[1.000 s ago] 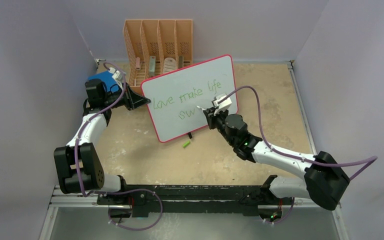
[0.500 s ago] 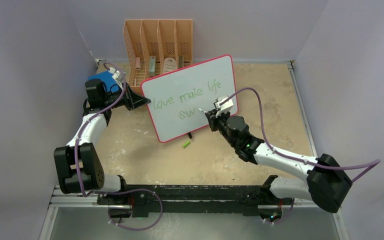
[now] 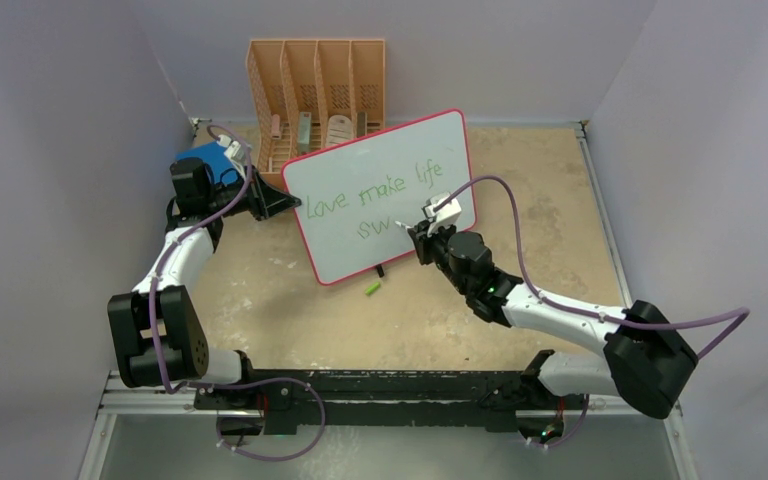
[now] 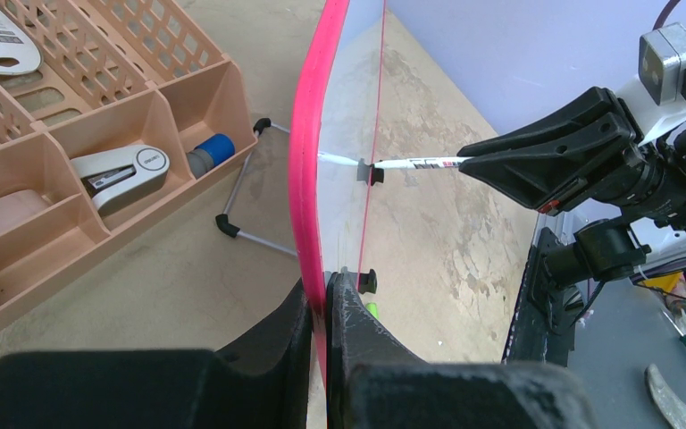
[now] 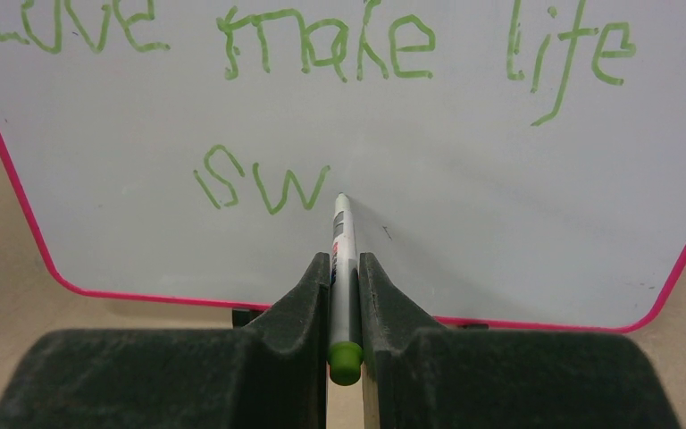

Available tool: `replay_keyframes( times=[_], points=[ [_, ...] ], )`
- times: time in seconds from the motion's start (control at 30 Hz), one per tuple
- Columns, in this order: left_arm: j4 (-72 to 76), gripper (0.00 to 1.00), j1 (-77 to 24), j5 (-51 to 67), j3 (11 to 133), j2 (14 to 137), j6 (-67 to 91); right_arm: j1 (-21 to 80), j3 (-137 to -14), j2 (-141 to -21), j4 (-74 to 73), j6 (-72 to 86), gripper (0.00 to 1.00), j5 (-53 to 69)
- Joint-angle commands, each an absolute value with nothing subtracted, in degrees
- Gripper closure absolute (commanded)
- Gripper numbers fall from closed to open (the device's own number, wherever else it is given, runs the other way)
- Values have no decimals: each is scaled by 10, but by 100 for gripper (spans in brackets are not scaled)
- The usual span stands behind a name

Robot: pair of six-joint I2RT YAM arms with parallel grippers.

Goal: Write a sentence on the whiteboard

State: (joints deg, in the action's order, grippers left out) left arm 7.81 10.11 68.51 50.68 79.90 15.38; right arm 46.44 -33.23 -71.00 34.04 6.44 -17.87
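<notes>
The right end effector (image 5: pixel 344 268) is clenching a thin white marker with a green end (image 5: pixel 343 234), jaws tight on its barrel. The tip is touching the large glossy white whiteboard with a red-pink rim (image 5: pixel 518 197), just right of the "sw". The green handwritten sentence (image 5: pixel 322 49) is showing on the whiteboard's face, "love make life" on top and "sw" beneath. The left end effector (image 4: pixel 326 295) is grasping the whiteboard's left edge, jaws pinching the pink rim. The whiteboard is standing tilted on the tan bench (image 3: pixel 530 190). A small green cap (image 3: pixel 371 289) is lying just in front of the whiteboard's lower edge. A peach slotted plastic organizer (image 3: pixel 317 85) is sitting just behind the whiteboard. A blue flat book (image 3: pixel 208 160) is lying off the whiteboard's left edge.
</notes>
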Motion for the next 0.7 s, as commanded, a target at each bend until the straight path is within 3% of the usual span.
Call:
replay_keyframes(
  times=[0.0,0.67],
  points=[
    [104,100,104,676,516,778,127,461,-340,-711,380,68,100,-178],
    [104,100,104,679,516,777,127,442,-333,-715,379,67,100,-204]
  ],
)
